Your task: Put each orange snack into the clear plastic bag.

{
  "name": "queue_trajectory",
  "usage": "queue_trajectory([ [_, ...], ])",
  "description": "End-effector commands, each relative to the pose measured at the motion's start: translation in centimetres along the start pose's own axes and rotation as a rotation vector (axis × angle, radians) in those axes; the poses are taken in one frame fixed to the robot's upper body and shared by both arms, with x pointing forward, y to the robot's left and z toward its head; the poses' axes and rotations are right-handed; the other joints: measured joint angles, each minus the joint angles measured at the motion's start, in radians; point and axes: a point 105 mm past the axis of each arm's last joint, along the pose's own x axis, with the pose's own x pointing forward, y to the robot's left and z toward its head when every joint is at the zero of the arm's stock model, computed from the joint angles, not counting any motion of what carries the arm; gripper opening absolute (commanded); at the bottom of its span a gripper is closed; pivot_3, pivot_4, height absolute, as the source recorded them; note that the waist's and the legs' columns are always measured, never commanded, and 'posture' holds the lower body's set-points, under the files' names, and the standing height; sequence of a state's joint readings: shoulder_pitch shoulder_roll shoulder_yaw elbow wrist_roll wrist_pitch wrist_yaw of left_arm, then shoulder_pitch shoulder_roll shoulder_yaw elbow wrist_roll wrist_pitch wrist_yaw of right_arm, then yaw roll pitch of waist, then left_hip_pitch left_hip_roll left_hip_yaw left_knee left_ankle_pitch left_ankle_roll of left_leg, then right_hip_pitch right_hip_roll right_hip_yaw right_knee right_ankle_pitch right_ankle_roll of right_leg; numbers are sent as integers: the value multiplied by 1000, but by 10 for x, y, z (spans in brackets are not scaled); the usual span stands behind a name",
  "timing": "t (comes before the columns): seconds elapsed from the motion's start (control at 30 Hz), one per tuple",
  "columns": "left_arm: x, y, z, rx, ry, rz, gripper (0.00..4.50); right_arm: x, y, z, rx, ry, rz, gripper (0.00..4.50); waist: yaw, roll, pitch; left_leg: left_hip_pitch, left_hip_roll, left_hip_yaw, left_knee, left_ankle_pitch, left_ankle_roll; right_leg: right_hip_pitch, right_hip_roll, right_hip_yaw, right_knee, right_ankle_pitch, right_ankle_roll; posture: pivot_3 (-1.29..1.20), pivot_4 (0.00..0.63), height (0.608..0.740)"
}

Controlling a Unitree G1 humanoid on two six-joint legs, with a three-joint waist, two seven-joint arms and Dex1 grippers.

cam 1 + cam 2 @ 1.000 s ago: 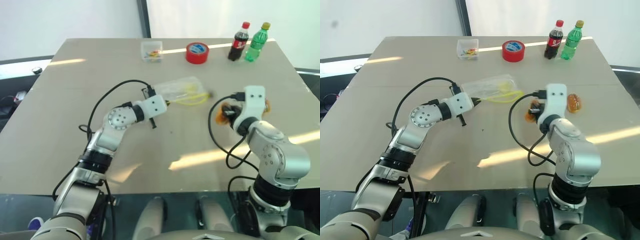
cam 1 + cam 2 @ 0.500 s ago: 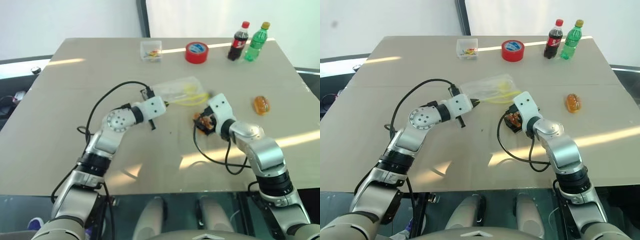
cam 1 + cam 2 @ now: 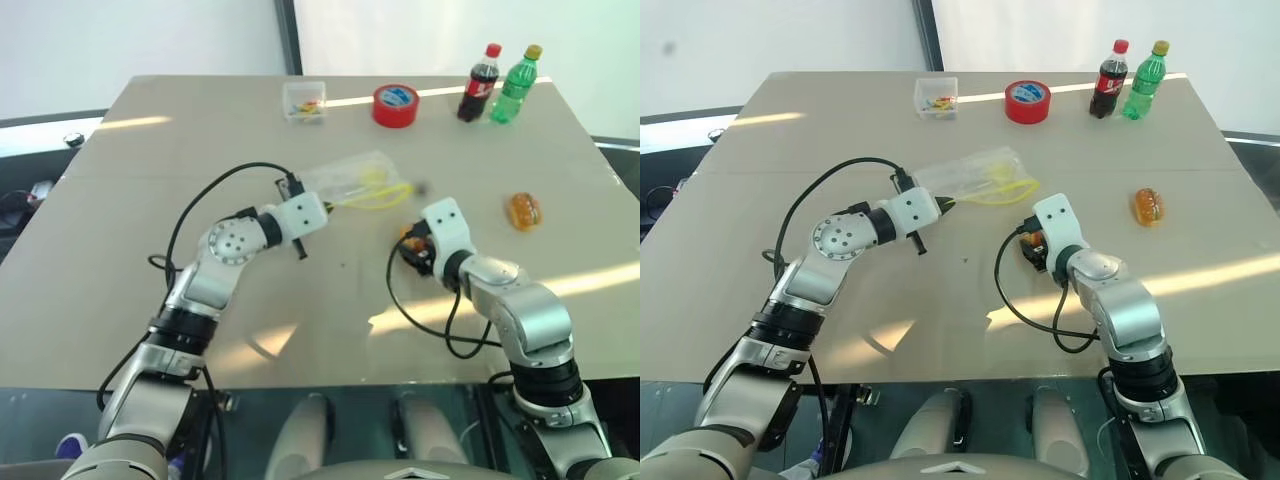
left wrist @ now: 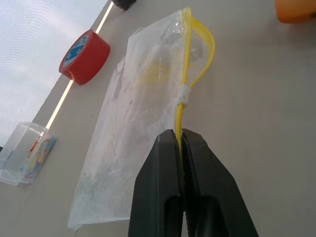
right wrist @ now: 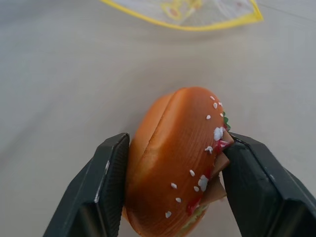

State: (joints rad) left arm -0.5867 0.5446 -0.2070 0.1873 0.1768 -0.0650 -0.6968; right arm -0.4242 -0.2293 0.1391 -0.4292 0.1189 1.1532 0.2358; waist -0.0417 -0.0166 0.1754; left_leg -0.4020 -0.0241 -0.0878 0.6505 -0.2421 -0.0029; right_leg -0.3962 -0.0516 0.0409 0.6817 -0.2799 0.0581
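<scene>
The clear plastic bag lies flat near the table's middle, its yellow strip looping open toward the right. My left gripper is shut on that strip at the bag's near corner. One orange snack, a small burger-like bun, stands on edge between the fingers of my right gripper, which is still closing on it low over the table, a short way right of the bag's mouth. A second orange snack lies alone on the table further right.
At the table's far edge stand a small clear box of colourful bits, a red tape roll, a cola bottle and a green bottle. Black cables loop from both wrists.
My right arm has swung left and down with its snack, toward the bag's mouth, uncovering the second snack at the right. The left gripper and the bag have kept still.
</scene>
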Motion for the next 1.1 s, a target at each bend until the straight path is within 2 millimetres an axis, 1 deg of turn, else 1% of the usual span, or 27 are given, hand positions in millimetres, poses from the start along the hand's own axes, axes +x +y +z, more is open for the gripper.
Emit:
queue_trajectory([
  [0.03,-3,12,11,38,-35,28,0,-6,-5,20,-14,-92,-33,3143,0,0,0,0,0,0,0,0,0,0,0,0,0,0,0,0,150,740],
  [0.07,-3,12,11,38,-35,28,0,-8,-4,26,-57,-128,-34,3143,0,0,0,0,0,0,0,0,0,0,0,0,0,0,0,0,150,740],
  [0.1,-3,12,11,39,-35,29,0,-9,-2,29,-82,-140,-28,3143,1,0,0,0,0,0,0,0,0,0,0,0,0,0,0,0,150,740],
  [0.17,-3,12,11,40,-36,28,0,-10,2,27,-94,-129,-10,3143,1,0,0,0,0,0,0,0,0,0,0,0,0,0,0,0,150,740],
  [0.27,-2,11,12,41,-39,28,0,-5,1,8,-108,-54,-15,3143,1,0,0,0,0,0,0,0,0,0,0,0,0,0,0,0,150,740],
  [0.37,-1,11,13,39,-41,29,0,-1,-2,-3,-121,-20,-31,3143,1,0,0,0,0,0,0,0,0,0,0,0,0,0,0,0,150,740],
  [0.4,-1,11,13,38,-41,29,0,0,-4,-3,-131,-18,-39,2586,1,0,0,0,0,0,0,0,0,0,0,0,0,0,0,0,150,740],
  [0.43,-1,11,13,37,-40,30,0,0,-5,-4,-142,-18,-46,2253,1,0,0,0,0,0,0,0,0,0,0,0,0,0,0,0,150,740],
  [0.5,-2,11,12,36,-40,30,0,-2,-7,-3,-160,-23,-52,1380,1,0,0,0,0,0,0,0,0,0,0,0,0,0,0,0,150,740],
  [0.53,-2,11,13,35,-40,30,0,-2,-8,-1,-164,-31,-53,1072,1,0,0,0,0,0,0,0,0,0,0,0,0,0,0,0,150,740],
  [0.57,-2,11,13,33,-40,31,0,-4,-9,4,-163,-55,-56,633,1,0,0,0,0,0,0,0,0,0,0,0,0,0,0,0,150,740],
  [0.6,-3,12,13,29,-42,32,0,-5,-9,10,-159,-85,-56,525,1,0,0,0,0,0,0,0,0,1,0,0,0,0,0,0,150,740],
  [0.7,-5,11,15,16,-62,36,0,-11,-6,42,-165,-225,-29,525,1,0,0,0,0,0,0,0,0,1,0,0,0,0,0,0,150,740],
  [0.8,-6,10,20,19,-94,33,0,-11,-4,61,-171,-283,-4,525,-2,0,0,0,0,0,0,0,0,0,0,0,0,0,0,0,150,740],
  [0.9,-8,9,24,32,-113,29,0,-6,2,68,-184,-293,36,525,0,0,0,0,0,0,0,0,0,0,0,0,0,0,0,0,150,740],
  [1.03,-9,7,33,28,-161,21,0,6,8,68,-215,-281,65,525,1,0,0,0,0,0,0,0,0,0,0,0,0,0,0,0,150,740],
  [1.1,-10,7,33,17,-158,18,0,10,8,68,-237,-275,72,525,2,0,0,-1,0,0,0,0,0,0,0,0,0,0,0,0,150,740],
])
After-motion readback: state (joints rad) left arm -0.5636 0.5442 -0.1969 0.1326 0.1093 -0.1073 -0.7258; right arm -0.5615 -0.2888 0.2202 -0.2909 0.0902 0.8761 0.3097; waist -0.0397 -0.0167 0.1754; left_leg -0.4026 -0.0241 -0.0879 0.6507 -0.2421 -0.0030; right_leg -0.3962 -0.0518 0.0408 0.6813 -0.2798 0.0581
